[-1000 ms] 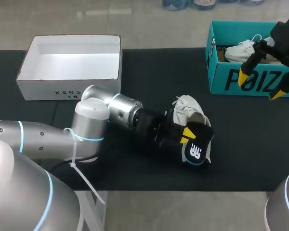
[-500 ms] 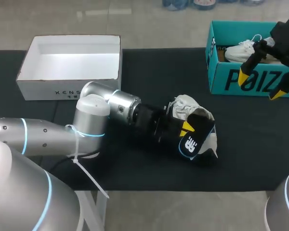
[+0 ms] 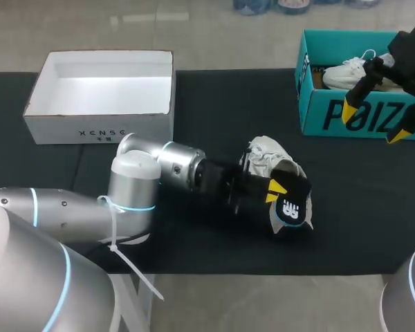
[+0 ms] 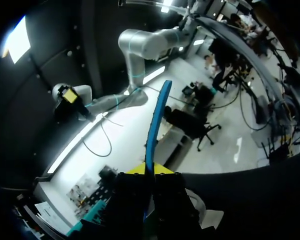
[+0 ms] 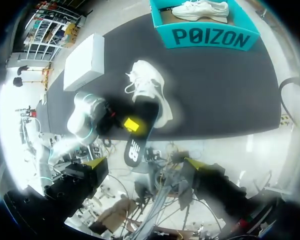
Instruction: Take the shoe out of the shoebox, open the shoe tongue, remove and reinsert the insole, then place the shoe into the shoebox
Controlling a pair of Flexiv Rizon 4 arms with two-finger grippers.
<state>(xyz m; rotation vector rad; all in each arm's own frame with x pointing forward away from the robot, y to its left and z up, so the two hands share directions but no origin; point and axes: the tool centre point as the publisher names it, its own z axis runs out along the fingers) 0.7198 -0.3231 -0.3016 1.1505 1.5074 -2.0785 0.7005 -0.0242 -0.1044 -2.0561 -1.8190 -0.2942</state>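
Observation:
A white shoe (image 3: 265, 155) lies on the black table (image 3: 360, 200), near its middle. My left gripper (image 3: 272, 188) is at the left side of the shoe, shut on a black insole (image 3: 291, 205) with a white logo. Its own wrist view shows the insole (image 4: 157, 117) edge-on, rising from between the left gripper's (image 4: 150, 170) closed yellow tips. From above, the right wrist view takes in the shoe (image 5: 150, 87), the insole (image 5: 136, 136) and the left gripper (image 5: 131, 123). My right gripper (image 3: 373, 124) hangs open over the teal shoebox (image 3: 324, 115), holding nothing.
The teal shoebox (image 5: 210, 37) at the back right holds a second white shoe (image 3: 349, 69). An empty white box (image 3: 97, 128) stands at the back left. My left arm lies across the table's front middle.
My left wrist has turned, twisting the insole over the shoe and shifting it slightly right. The right arm has not moved.

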